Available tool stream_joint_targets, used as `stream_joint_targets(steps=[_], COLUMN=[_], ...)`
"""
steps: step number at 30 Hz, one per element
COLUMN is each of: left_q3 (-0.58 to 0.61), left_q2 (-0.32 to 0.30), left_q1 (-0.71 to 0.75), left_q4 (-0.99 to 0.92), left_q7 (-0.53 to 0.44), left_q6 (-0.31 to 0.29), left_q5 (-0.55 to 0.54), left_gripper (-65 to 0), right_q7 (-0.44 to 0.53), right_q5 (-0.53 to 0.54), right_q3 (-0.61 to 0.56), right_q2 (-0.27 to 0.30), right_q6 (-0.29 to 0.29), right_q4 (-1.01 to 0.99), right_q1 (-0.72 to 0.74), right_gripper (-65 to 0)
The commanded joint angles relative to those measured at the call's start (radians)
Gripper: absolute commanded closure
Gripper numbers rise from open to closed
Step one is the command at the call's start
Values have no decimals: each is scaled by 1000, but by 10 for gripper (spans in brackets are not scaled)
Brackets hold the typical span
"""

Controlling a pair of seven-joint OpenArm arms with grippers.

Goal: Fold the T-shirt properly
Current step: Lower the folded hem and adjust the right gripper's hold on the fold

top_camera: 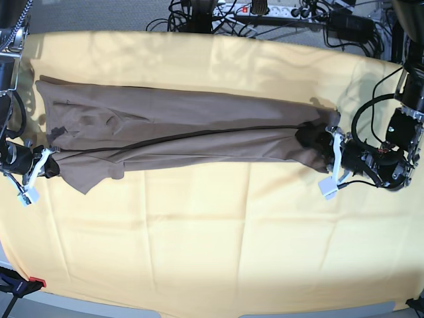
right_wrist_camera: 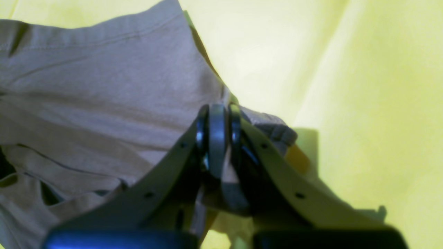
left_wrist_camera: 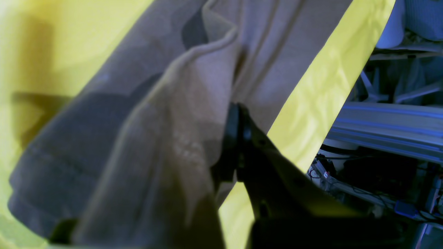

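Two black tools, left (top_camera: 329, 147) and right (top_camera: 50, 159), are clamped on the soft, light, grey-brown fabric T-shirt (top_camera: 199, 109); grip edge corners, keeping it taut.

Readable texts, labels, brands, numbers and signs: none, in any of the three views
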Motion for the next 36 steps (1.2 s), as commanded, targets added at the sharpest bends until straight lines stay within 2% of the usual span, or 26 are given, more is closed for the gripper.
stream_joint_targets(steps=[1, 4, 5, 6, 7, 10, 12, 14, 17, 19, 21, 23, 25, 26, 28, 30, 33, 36], left_q3=[-13, -13, -13, -13, -13, -13, -13, -13, -13, -13, -13, -13, -13, -13, -13, -13, -13, -13], left_q2=[-19, -23, -23, -22, -22, -22, -22, -22, -22, -22, -22, -21, -21, -21, -21, -21, -19, -19], left_q1=[-27, -28, -28, -28, -27, -27, -27, -27, -27, -27, -27, -27, -27, -27, -27, -27, -27, -27], left_q4=[12, 12, 12, 12, 12, 12, 12, 12, 12, 12, 12, 12, 12, 12, 12, 12, 12, 12], left_q7=[8, 8, 8, 8, 8, 8, 8, 8, 8, 8, 8, 8, 8, 8, 8, 8, 8, 8], left_q6=[-8, -8, -8, -8, -8, -8, -8, 4, 6, 6, 6, 6, 6, 6, 6, 6, 6, 6], left_q5=[-14, -14, -14, -14, -14, -14, -14, -14, -14, -14, -14, -14, -14, -14, -14, -14, -14, -14], left_gripper=[-57, -333, -385, -397, -396, -396, -394, -394, -394, -394, -394, -394, -394, -394, -394, -394, -394, -394], right_q7=[11, 3, 1, 0, 0, -4, -3, 4, 98, 178, 233, 241, 231, 220, 199, 188, 193, 207], right_q5=[21, 47, 60, 89, 122, 219, 249, 201, 26, -116, -213, -230, -199, -179, -138, -120, -121, -125], right_q3=[9, 9, 9, 9, 9, 9, 9, 9, 9, 9, 9, 9, 9, 9, 9, 9, 9, 12], right_q2=[29, 32, 37, 42, 48, 46, 22, -11, -64, -92, -108, -114, -119, -122, -133, -144, -152, -152], right_q6=[-2, -2, -2, -2, -2, -2, -2, -2, -2, -53, -110, -146, -132, -105, -51, -29, -30, -29], right_q4=[18, 18, 18, 18, 18, 18, 18, 18, 18, 18, 18, 18, 18, 18, 18, 18, 18, 18], right_q1=[25, 34, 36, 40, 42, 47, 47, 48, 47, 47, 47, 47, 47, 47, 47, 47, 53, 69], right_gripper=[-33, -316, -392, -431, -437, -437, -437, -437, -437, -437, -437, -434, -432, -428, -378, -306, -199, -43])
